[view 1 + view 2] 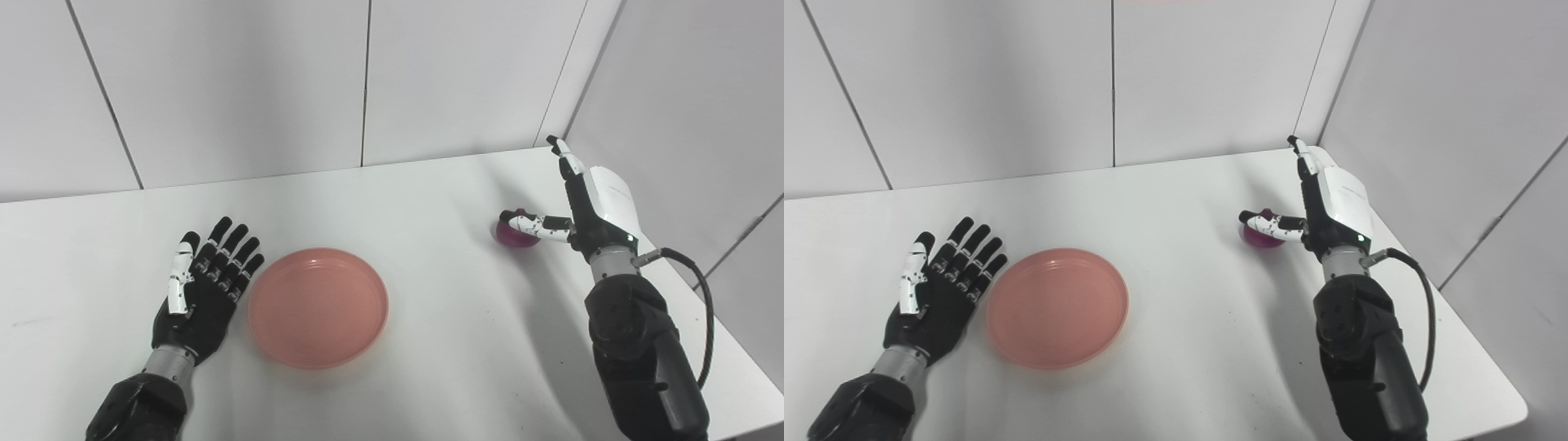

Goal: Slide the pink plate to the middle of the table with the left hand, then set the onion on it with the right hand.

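White table [429, 343]: pink plate [318, 306], onion [513, 235]; no writing legible.

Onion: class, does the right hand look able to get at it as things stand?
Probably yes. The right hand is open right beside the onion, its thumb reaching over it, and nothing lies between them; the pink plate sits well away.

place: looks like a lab test booth, probably
walls: plain white panels [245, 86] with seams, boxing in the corner
table: bare white tabletop [429, 202], no household clutter
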Robot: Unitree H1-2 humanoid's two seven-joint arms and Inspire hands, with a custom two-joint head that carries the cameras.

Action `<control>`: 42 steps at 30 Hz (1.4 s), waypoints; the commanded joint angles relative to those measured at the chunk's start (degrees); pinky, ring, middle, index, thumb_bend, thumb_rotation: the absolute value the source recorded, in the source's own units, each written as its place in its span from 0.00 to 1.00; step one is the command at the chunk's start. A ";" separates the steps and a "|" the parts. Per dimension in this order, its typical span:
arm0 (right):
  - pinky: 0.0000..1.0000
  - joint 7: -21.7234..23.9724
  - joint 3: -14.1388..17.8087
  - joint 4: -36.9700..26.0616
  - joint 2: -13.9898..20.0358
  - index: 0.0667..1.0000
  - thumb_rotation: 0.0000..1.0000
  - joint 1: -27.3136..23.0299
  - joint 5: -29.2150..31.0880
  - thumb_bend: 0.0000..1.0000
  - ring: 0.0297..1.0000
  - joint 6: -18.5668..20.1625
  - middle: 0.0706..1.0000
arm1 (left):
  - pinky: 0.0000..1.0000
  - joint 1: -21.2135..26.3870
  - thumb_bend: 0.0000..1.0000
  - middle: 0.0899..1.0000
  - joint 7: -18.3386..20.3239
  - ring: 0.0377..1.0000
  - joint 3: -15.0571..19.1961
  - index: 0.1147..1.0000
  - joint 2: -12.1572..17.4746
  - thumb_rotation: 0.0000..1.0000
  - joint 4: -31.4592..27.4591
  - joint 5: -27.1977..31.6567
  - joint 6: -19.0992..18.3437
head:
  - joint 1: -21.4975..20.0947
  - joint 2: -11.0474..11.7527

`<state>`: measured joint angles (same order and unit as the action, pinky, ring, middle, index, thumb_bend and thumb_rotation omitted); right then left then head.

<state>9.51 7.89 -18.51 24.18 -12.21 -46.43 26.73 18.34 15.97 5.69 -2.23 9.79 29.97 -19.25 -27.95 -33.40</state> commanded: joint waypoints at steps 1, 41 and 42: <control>0.73 -1.24 0.64 0.41 1.43 0.96 0.40 -1.29 0.19 1.00 0.88 -0.29 0.95 | 0.96 -0.77 0.44 0.97 -0.85 0.96 0.39 0.95 0.87 1.00 1.96 -0.88 -0.67 | -0.06 0.00; 0.83 1.80 -4.30 14.02 6.81 0.94 0.35 -4.66 8.17 1.00 0.91 -1.05 0.94 | 0.96 -0.99 0.44 0.96 -1.08 0.95 0.45 0.95 0.81 1.00 1.29 -1.08 -1.56 | 0.39 -0.82; 0.83 1.87 -4.53 14.34 6.94 0.94 0.35 -4.85 8.27 1.00 0.92 -0.87 0.94 | 0.96 -0.98 0.44 0.96 -1.10 0.95 0.40 0.95 0.80 1.00 1.29 -1.19 -1.46 | 0.37 -0.81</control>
<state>12.07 3.14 -3.63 29.38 -14.91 -38.57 26.71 18.51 16.45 6.03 -2.12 10.02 29.97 -19.18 -27.60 -34.28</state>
